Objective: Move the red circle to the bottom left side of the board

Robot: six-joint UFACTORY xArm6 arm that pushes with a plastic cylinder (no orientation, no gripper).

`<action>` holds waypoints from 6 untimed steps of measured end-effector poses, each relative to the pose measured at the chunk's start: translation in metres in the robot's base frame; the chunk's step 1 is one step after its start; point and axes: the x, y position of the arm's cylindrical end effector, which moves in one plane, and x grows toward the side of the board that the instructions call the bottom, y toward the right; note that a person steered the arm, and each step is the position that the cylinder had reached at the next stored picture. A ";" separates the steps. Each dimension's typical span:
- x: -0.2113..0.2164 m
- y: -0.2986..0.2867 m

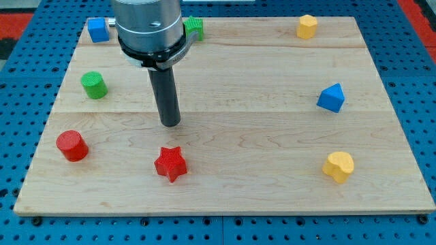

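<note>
The red circle stands near the left edge of the wooden board, in its lower left part. My tip rests on the board to the right of the red circle and a little higher in the view, well apart from it. A red star lies just below my tip, with a gap between them.
A green circle stands above the red circle. A blue block sits at the top left, a green block partly behind the arm. A yellow block is top right, a blue block right, a yellow heart bottom right.
</note>
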 end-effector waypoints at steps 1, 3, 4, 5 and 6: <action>0.000 -0.001; 0.004 -0.062; 0.027 -0.141; 0.031 -0.154; 0.034 -0.151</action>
